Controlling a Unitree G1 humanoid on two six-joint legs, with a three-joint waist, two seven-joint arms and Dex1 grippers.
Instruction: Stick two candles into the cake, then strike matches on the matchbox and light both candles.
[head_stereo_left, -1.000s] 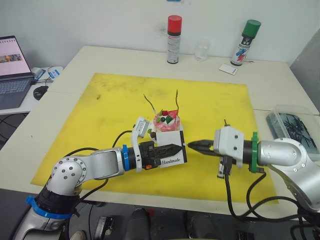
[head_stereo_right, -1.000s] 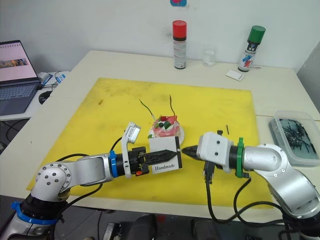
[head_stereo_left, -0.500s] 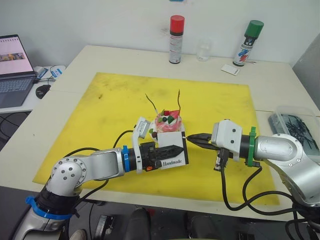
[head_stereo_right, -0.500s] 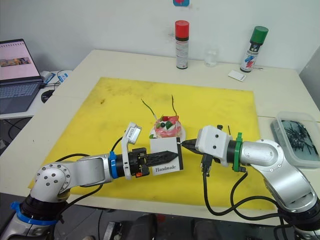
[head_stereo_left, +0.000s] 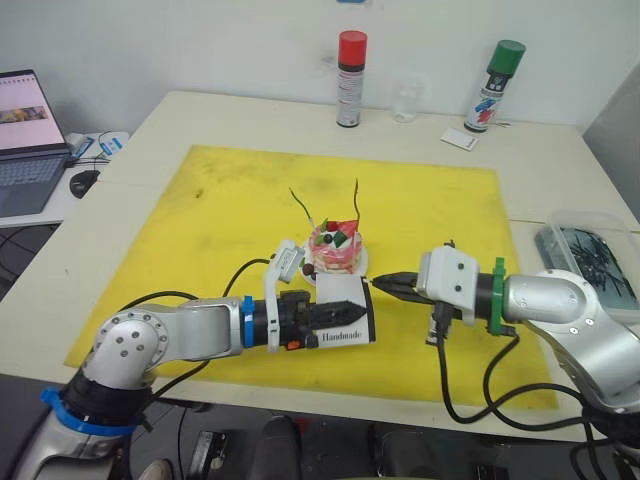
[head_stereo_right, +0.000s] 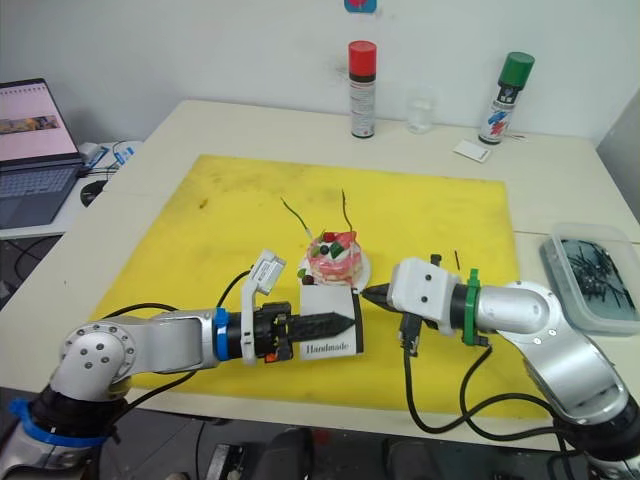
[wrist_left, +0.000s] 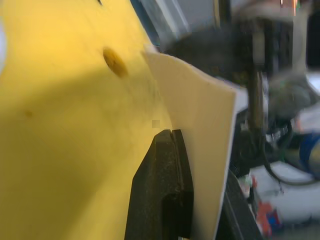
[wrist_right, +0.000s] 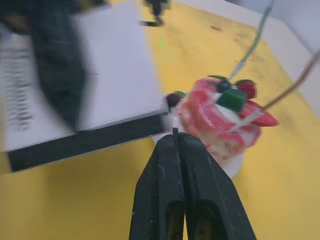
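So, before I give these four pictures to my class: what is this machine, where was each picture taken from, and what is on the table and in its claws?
It is a humanoid robot with two arms, each ending in a two-fingered gripper. Two pictures come from cameras in its head, looking down over the arms; the other two come from a camera on each wrist, looking along the fingers.

On the yellow mat sits a small cake with two thin candles already stuck in it. The left gripper is shut on a white matchbox printed "Handmade". The right gripper is shut on a match, its tip close to the box's black strip. Farther back stand two spray cans and a clear cup; a laptop sits off to the robot's left.
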